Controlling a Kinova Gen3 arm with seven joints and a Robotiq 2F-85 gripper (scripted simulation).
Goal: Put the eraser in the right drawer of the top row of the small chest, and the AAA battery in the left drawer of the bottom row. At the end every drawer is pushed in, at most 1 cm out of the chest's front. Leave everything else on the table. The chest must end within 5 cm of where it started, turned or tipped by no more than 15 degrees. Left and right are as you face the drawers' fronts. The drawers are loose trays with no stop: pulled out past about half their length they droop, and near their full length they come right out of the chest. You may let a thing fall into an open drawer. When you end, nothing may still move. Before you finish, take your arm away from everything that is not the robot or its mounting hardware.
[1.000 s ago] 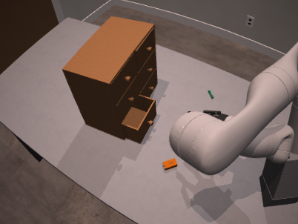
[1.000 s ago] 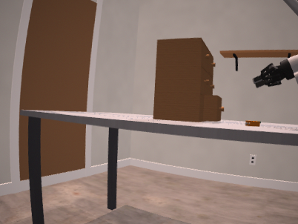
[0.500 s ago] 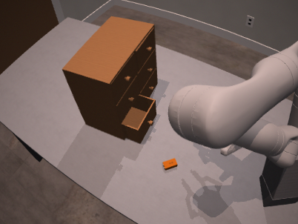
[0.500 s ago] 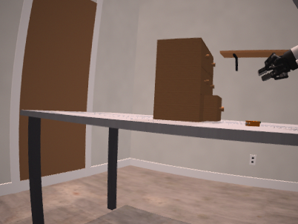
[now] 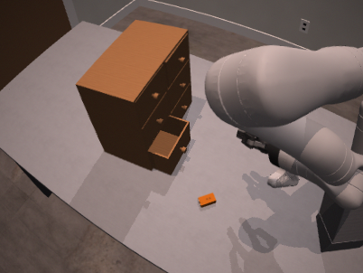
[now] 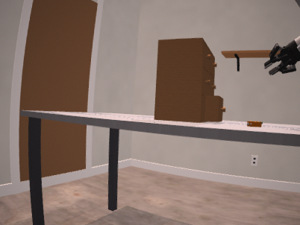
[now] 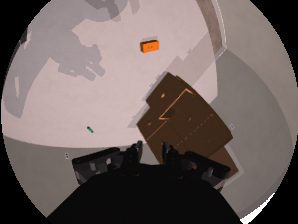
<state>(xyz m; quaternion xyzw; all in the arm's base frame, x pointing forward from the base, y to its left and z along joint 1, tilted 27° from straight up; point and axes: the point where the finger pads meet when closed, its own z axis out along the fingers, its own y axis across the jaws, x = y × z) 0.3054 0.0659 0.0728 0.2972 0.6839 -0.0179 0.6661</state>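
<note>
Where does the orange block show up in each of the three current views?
Top: the orange block is below centre, lower right of the chest.
Exterior: on the tabletop, right of the chest.
Wrist: near the top middle, above the chest in the picture.
Shared landmark: the brown chest.

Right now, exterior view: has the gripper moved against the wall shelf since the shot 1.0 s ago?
Yes. The gripper is higher and slightly right in the picture; it was below the wall shelf, now it partly overlaps it.
</note>
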